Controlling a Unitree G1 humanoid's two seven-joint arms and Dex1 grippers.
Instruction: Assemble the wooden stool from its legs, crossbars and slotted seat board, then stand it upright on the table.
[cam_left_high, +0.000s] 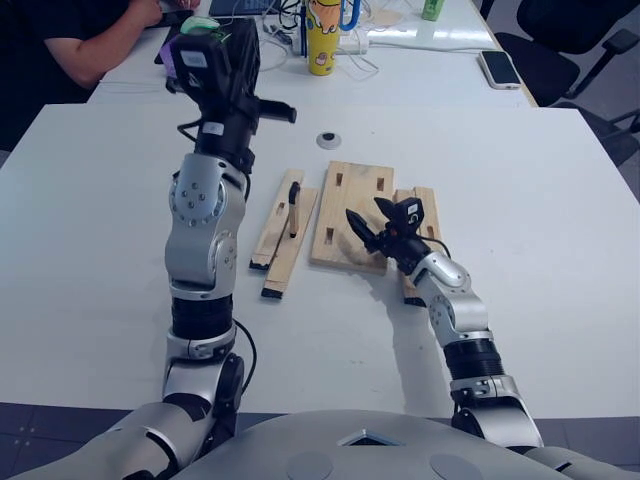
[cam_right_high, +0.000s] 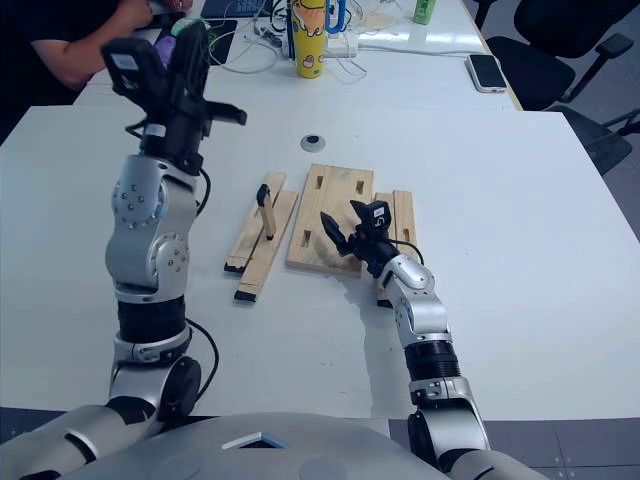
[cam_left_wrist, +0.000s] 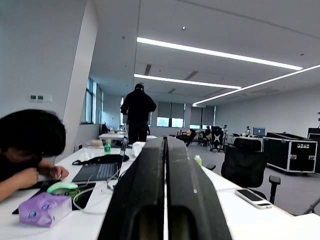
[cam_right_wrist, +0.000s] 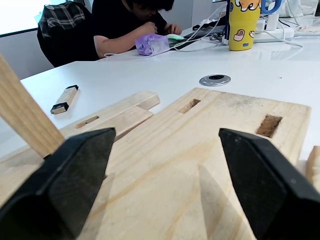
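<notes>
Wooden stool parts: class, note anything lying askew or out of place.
One short dark-tipped stick stands up out of the leg boards left of the seat board; every other wooden part lies flat on the table.

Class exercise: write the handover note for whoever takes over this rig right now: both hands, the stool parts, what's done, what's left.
Left hand: shut, empty, raised high over the far left of the table.
Right hand: open, empty, low over the seat board, at its near edge.
The board lies flat, slots up. Two left slats lie beside it; the right slats lie partly under the right arm.
Done: one short crossbar stands fitted in a left slat.
Left: fit legs and remaining crossbars, then stand the stool upright.
</notes>
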